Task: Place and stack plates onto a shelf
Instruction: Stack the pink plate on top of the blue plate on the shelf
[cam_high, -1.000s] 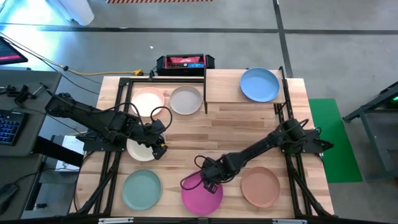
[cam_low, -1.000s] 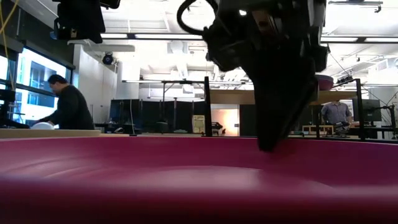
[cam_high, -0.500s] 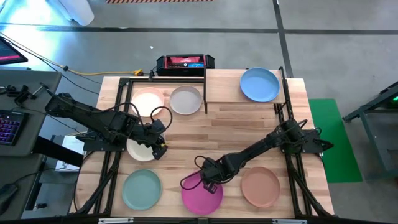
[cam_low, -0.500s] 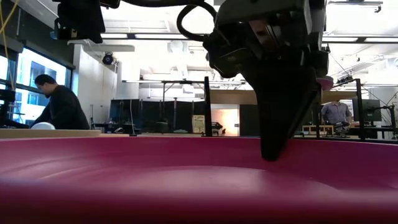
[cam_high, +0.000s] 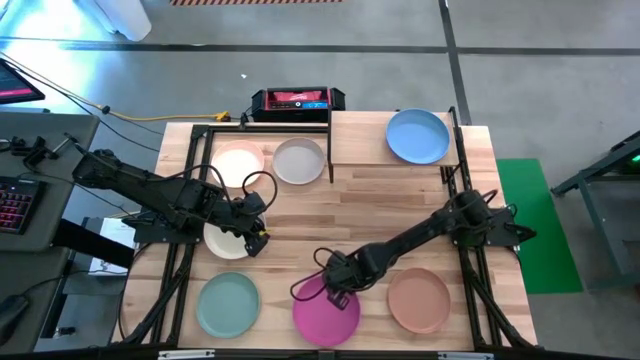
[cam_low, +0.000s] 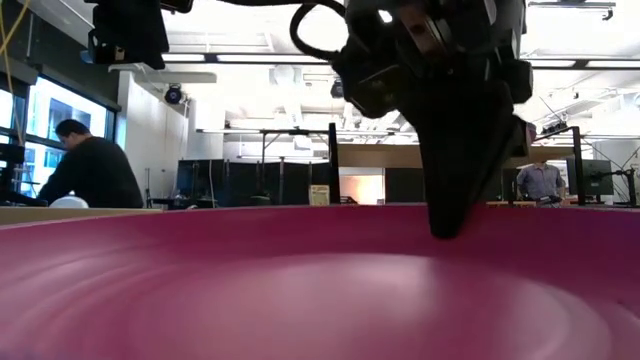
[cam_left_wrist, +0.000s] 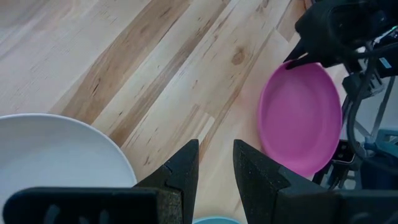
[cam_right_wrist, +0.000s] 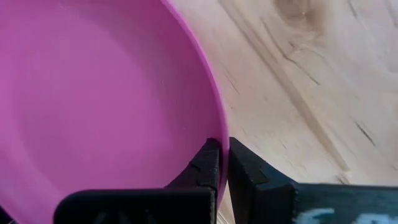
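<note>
Right gripper (cam_high: 337, 293) is closed on the near-centre rim of the magenta plate (cam_high: 327, 312) — one finger inside the lip, one outside, as the right wrist view shows. The plate sits at the table's front edge, between the teal-green plate (cam_high: 228, 304) and the tan-brown plate (cam_high: 419, 299). Left gripper (cam_high: 259, 238) hangs over the cream plate (cam_high: 226, 241), fingers parted, holding nothing — the blue plate (cam_high: 417, 136) lies on the shelf (cam_high: 358, 148)

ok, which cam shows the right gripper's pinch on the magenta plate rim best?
Right wrist view: right gripper shut on the magenta plate rim. High view shows contact only; low view is filled by the plate; left wrist view sees it far off.
</note>
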